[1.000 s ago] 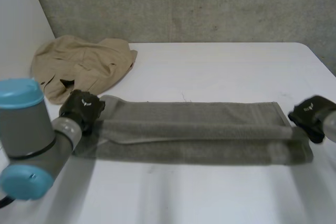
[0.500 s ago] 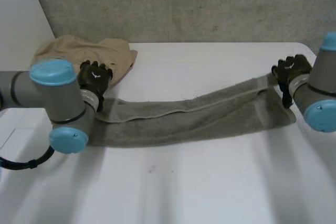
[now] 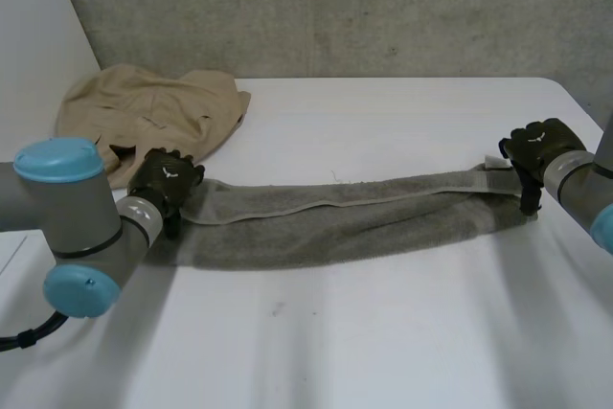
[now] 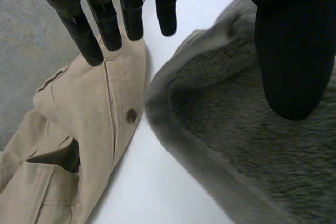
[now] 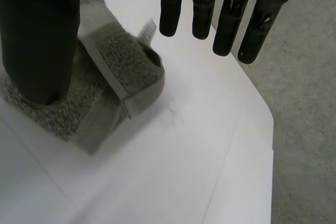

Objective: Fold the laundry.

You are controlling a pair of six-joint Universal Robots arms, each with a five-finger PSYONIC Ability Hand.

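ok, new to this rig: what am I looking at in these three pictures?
It is a robot with two arms, each ending in a black hand. The head view looks down at a white table from between the arms. Each wrist view looks along one hand's palm. A grey towel, folded into a long strip, lies across the table. The left hand is at one end of it and the right hand at the other. In both wrist views the fingers are straight and the thumb is over the towel's end, so neither hand grips it. A tan garment lies crumpled beside the left hand.

The towel [image 3: 354, 222] lies across the table [image 3: 383, 342], a garment [image 3: 144, 117] behind its left end.
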